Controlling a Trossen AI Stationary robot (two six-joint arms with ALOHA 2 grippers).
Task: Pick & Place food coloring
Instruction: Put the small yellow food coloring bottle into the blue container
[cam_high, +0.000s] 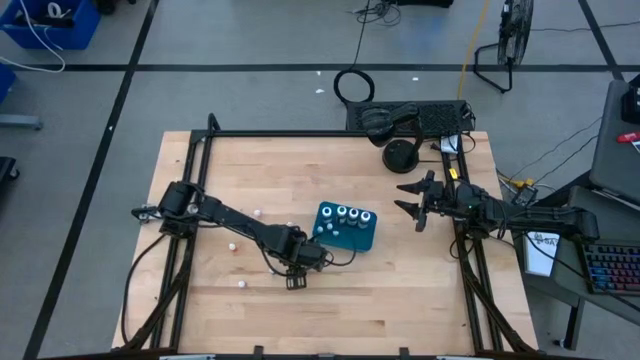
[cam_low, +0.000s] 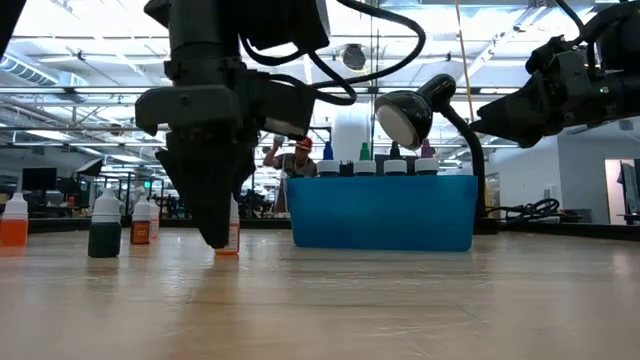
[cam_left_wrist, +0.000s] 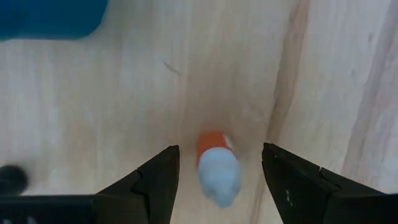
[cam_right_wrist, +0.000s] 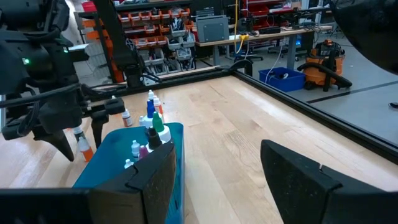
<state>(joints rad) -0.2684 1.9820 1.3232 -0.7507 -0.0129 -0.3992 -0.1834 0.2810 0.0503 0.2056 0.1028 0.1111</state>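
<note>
left claw (cam_left_wrist: 219, 177) astride orange bottle (cam_left_wrist: 217, 168) (label unreadable)

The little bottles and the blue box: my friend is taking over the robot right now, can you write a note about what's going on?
Left gripper: open, low over the table, fingers either side of an orange bottle that stands on the wood beside the blue box. Not gripping it.
Right gripper: open, waiting off the table to the box's right, holding nothing.
Done: four bottles with coloured tips and a few small white-capped ones stand in the box.
Left: more bottles stand loose on the table, including a dark one and orange ones on the left side. Whether the orange bottle was just set down or is about to be picked cannot be told.
</note>
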